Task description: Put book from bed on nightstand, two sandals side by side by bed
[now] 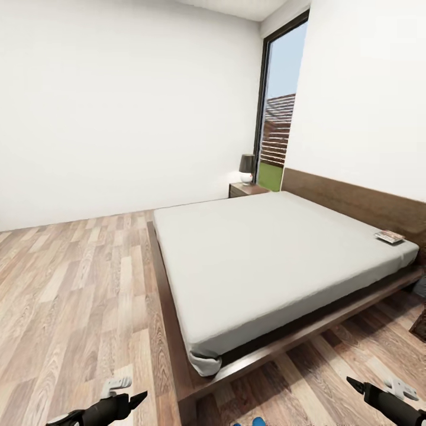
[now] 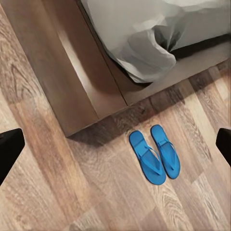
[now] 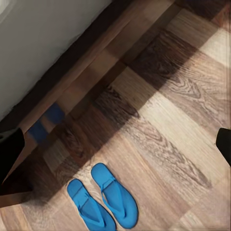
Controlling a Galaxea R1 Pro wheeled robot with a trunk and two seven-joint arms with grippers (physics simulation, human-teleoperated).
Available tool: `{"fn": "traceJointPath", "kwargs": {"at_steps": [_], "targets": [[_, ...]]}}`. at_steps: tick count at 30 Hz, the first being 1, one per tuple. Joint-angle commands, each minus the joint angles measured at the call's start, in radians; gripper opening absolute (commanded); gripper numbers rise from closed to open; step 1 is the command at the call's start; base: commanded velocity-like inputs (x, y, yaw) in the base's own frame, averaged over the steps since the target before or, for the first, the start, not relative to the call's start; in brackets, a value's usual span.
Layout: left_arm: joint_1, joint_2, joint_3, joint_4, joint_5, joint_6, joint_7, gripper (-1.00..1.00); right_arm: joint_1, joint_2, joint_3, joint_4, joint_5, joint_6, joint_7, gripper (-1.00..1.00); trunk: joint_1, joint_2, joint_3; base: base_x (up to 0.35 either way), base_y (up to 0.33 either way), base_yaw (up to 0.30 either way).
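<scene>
Here we look across the bedroom's plank floor point(image 1: 71, 284) at the bed point(image 1: 177, 355), whose dark frame runs away from us toward a headboard point(image 1: 361, 201) on the right wall. The pale mattress point(image 1: 266, 260) is bare except for the book point(image 1: 389, 237), which lies flat at its far right corner, just beside the headboard; it is too small for us to read its cover or tell which way it faces. Beyond the bed's far corner stands a nightstand point(image 1: 247, 189) with a dark-shaded lamp point(image 1: 247, 168) on it, next to a tall window point(image 1: 278, 112).

In the left wrist view we see the two sandals point(image 2: 154, 156) lying on the floor side by side, touching or nearly so, their long axes parallel. They rest just off the corner of the bed frame, and their narrower heel ends seem to lie toward it, though we cannot be sure. In the right wrist view the same pair point(image 3: 102, 202) lies near the frame's side rail.

Both arms hang low at the bottom of the head view. The left gripper point(image 1: 139, 399) and the right gripper point(image 1: 352, 381) each show as a dark point there; in the wrist views we see the black fingertips point(image 2: 10, 149) set far apart at opposite edges, so both sets of fingers are spread wide and hold nothing.
</scene>
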Motion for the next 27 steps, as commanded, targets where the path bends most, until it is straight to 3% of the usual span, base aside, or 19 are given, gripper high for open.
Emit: {"fn": "traceJointPath", "kwargs": {"at_steps": [1,11,27], "targets": [[-0.001,0.000,-0.002,0.001,0.004,-0.003,-0.003,1.00,-0.002,0.000,-0.001,0.005,0.000,-0.006,0.005,1.00,0.000,-0.001,-0.001,0.000,0.000,-0.108],[-0.001,0.000,-0.002,0.001,0.004,-0.003,-0.003,1.00,-0.002,0.000,-0.001,0.005,0.001,-0.006,0.005,1.00,0.000,-0.001,-0.001,0.000,0.000,-0.065],[-0.001,0.000,-0.002,0.001,0.005,-0.002,-0.005,1.00,-0.002,0.000,-0.001,0.005,0.002,-0.006,0.004,1.00,0.000,-0.001,-0.001,0.000,0.000,-0.270]]}}
